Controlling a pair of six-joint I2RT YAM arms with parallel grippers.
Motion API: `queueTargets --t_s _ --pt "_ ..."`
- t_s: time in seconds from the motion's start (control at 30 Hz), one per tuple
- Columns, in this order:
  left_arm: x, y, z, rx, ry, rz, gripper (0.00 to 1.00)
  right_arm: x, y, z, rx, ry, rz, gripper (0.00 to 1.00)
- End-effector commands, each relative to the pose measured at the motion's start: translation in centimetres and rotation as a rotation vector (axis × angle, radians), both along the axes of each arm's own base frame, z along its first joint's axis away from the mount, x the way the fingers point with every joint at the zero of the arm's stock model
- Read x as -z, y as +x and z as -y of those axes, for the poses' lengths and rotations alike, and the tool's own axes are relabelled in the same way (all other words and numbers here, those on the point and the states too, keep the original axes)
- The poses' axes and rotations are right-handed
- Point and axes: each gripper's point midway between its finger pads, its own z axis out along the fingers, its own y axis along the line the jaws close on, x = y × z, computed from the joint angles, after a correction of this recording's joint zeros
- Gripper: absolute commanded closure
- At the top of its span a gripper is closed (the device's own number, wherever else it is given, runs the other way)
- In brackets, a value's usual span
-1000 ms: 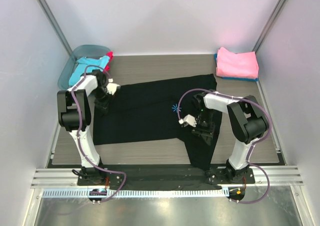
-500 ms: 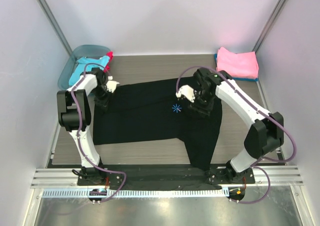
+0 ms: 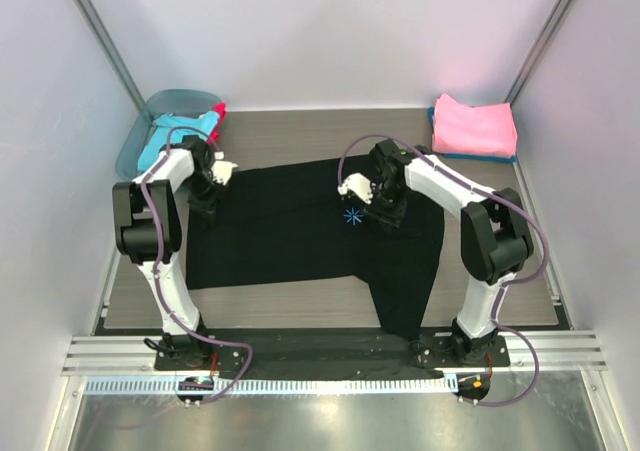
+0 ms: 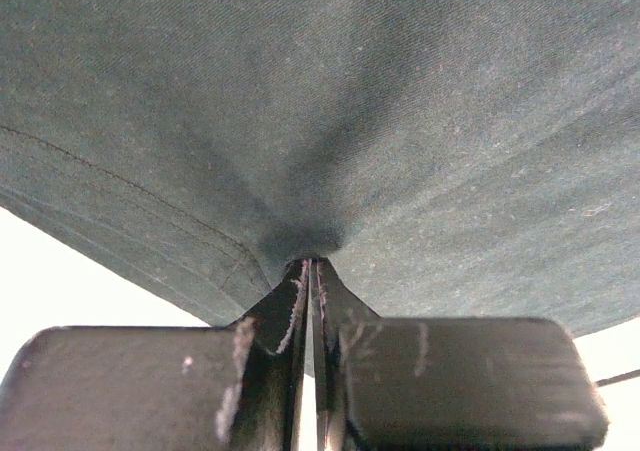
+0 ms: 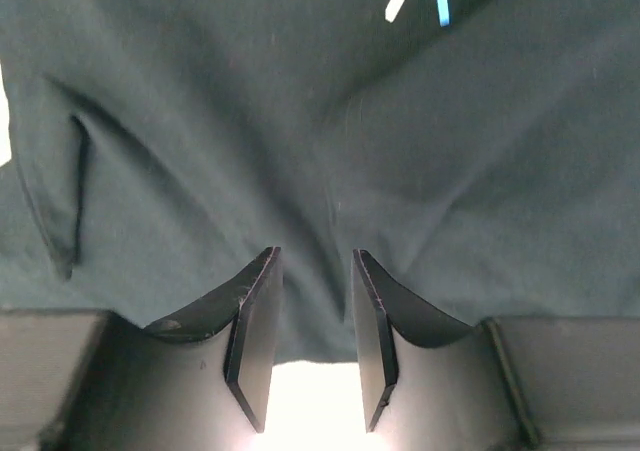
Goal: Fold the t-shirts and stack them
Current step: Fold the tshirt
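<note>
Room: white-walled booth with a wood-grain table (image 3: 300,131).
Black t-shirt (image 3: 290,231): spread flat across the middle of the table, with its far side already folded in. One part trails down to the near edge on the right, and the light-blue asterisk (image 3: 352,217) faces up.
Left gripper (image 4: 310,263): clenched on the shirt's left edge, with the cloth puckered into the closed fingers.
Right gripper (image 5: 315,256): fingers parted and holding nothing, low over the cloth just beside the asterisk.
Step in hand: probably getting a second hold, so both arms can lift and fold the black t-shirt.
Next move: the right fingers need to close on a fold of cloth, and then both arms should move together so the shirt stays taut.
Pink t-shirt (image 3: 474,124): folded at the far right corner.
Other t-shirts: turquoise (image 3: 165,143) and red (image 3: 217,111) ones sit bunched in the tub (image 3: 135,141) at the far left.
</note>
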Motion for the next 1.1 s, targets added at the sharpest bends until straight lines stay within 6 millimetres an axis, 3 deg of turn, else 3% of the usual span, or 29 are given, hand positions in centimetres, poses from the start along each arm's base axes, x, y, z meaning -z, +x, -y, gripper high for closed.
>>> queueTargets --t_s 0.0,0.5,0.67,1.07 --pt "-1.5 0.4 0.5 -0.027 -0.02 0.05 0.98 -1.4 2.2 -2.8 -0.03 0.123 0.065 0.61" --pt "-0.8 1.1 0.4 -0.043 -0.019 0.027 0.99 2.1 2.8 -7.6 -0.033 0.207 -0.092 0.62" --pt "-0.7 1.2 0.4 -0.043 -0.016 0.026 0.99 3.1 4.2 -6.3 -0.017 0.122 -0.05 0.62" --pt "-0.1 1.2 0.6 -0.045 -0.024 0.017 0.98 2.0 7.4 -1.8 0.046 0.035 0.063 0.62"
